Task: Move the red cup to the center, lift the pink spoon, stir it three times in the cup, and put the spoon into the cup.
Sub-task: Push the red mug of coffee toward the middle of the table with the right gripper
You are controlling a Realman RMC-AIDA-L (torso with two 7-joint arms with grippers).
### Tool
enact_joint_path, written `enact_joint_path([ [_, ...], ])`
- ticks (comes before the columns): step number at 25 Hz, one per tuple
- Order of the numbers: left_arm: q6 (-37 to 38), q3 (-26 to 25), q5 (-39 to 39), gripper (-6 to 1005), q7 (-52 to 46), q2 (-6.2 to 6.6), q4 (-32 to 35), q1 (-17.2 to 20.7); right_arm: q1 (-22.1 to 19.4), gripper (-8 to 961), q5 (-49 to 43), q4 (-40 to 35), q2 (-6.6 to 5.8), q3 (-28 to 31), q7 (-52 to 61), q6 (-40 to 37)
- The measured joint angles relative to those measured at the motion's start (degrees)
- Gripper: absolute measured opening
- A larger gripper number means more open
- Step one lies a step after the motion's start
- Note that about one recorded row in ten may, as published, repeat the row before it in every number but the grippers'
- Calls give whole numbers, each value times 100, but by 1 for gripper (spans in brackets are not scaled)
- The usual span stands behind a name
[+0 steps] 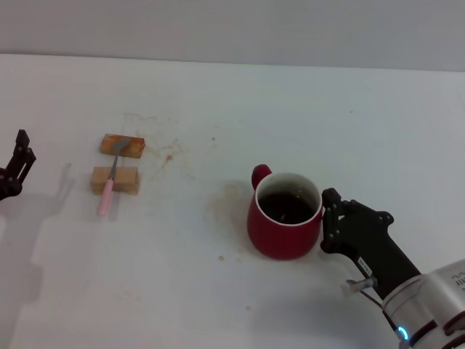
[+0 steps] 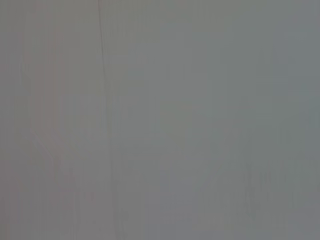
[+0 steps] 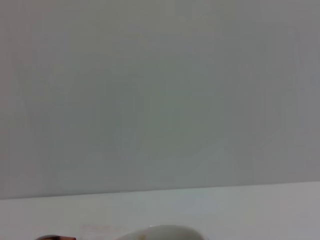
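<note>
Nearest to us, at the worktop's [image 1: 218, 94] near right corner, the right gripper [image 1: 328, 222] reaches in from its silver wrist, and its dark jaws press against the right wall of the red cup [image 1: 283, 218]; they do not clasp the cup but only touch it. We make out small dark marks on the silver wrist casing, too small to read, and we find no other writing anywhere.

Going from the left edge, the left gripper [image 1: 16, 171] hangs over the worktop's left edge with its black jaws wide apart and nothing between them. Next come two tan wooden blocks [image 1: 116, 161], one behind the other, well in from the left edge. The pink spoon [image 1: 112, 178] lies across them, its grey bowl on the far block and its pale pink handle running over the near block toward the near edge. Faint brown stains [image 1: 171, 154] mark the surface beside them. Right of the middle stands the red cup, upright, its loop handle turned toward the far left, dark liquid filling its white inside.

Only the head view shows all this. Our left wrist view gives plain grey. Our right wrist view shows the wall, the worktop and the cup's pale rim [image 3: 160, 232] at its lower border.
</note>
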Motion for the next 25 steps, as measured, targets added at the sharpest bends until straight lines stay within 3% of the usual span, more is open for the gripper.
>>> enact_joint_path([
  [17,-1,3,0,860,0,-4,-13,-1,169,0,-17,9,0,7,1,157],
  [25,2,3,0,860,0,-4,10,19,-257,1,-224,101,0,-7,1,-53],
])
